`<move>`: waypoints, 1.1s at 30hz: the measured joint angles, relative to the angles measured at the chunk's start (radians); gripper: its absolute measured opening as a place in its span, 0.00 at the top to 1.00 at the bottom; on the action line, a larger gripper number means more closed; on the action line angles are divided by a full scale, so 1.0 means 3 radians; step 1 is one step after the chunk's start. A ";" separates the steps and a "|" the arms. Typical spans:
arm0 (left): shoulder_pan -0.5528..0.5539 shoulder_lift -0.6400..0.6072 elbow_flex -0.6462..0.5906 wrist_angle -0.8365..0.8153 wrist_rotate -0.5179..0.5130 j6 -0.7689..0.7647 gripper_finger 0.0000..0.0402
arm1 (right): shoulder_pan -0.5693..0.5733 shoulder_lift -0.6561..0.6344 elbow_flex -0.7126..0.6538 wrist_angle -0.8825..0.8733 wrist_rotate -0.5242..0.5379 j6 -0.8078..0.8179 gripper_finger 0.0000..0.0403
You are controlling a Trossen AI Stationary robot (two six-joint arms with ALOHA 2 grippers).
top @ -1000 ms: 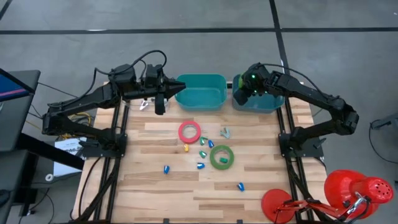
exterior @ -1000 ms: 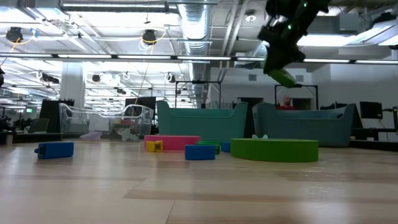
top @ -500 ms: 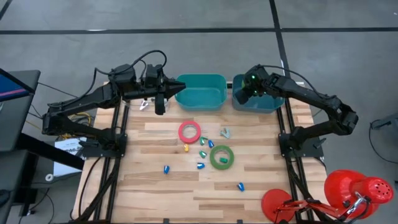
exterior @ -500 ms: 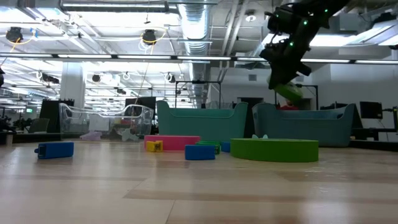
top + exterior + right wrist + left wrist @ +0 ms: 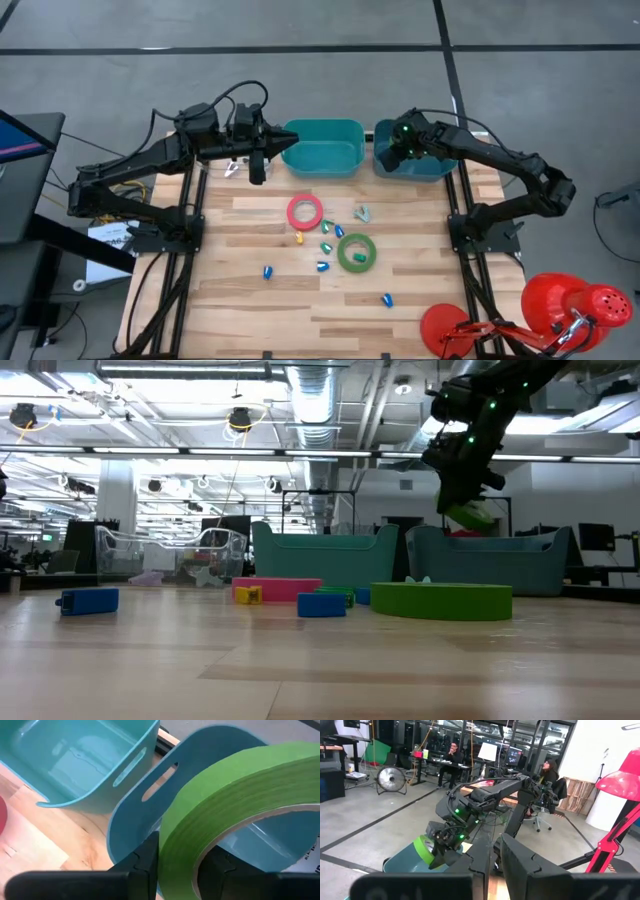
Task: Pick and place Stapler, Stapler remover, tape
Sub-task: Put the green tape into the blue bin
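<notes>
My right gripper (image 5: pixel 393 153) hangs over the blue bin (image 5: pixel 437 170) at the table's far right, shut on a green tape roll (image 5: pixel 235 785), which also shows in the low view (image 5: pixel 468 516). A pink-red tape roll (image 5: pixel 305 211) and a second green one (image 5: pixel 356 252) lie flat on the wooden table. Between them lies a small pale piece (image 5: pixel 362 213), perhaps the stapler remover. Whether any of the small blue pieces (image 5: pixel 268 271) is the stapler, I cannot tell. My left gripper (image 5: pixel 285 150) waits shut and level beside the teal bin (image 5: pixel 322 126). My right gripper grips the green roll's wall (image 5: pixel 177 862), one finger (image 5: pixel 215 865) inside the open centre and one finger (image 5: pixel 145 862) outside. The fingers slant down from above. The roll is lifted clear, tilted, and sticks out beyond the fingertips above the blue bin.
The teal bin and the blue bin stand side by side at the far edge. Several small blue, green and yellow pieces (image 5: pixel 325 250) lie scattered mid-table. A red lamp (image 5: pixel 570 305) stands at the near right corner. Bare wood lies along the near edge.
My right gripper has sunk toward the blue bin with the green roll, drifting a little toward the table's right edge and tipping further down. It has kept its hold. The roll now hangs lower, closer to the bin's rim.
</notes>
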 joint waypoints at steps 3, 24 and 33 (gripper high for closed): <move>0.0000 0.0000 0.0000 -0.0001 0.0000 0.0000 0.91 | -0.0022 0.0133 -0.0006 0.0007 0.0001 -0.0001 0.78; 0.0000 0.0001 0.0000 0.0000 0.0000 -0.0001 0.91 | -0.0020 0.0664 -0.0005 0.0166 -0.0007 0.0000 0.75; 0.0001 0.0001 0.0000 0.0000 0.0000 0.0000 0.91 | -0.0020 0.0663 -0.0005 0.0168 -0.0004 0.0000 0.42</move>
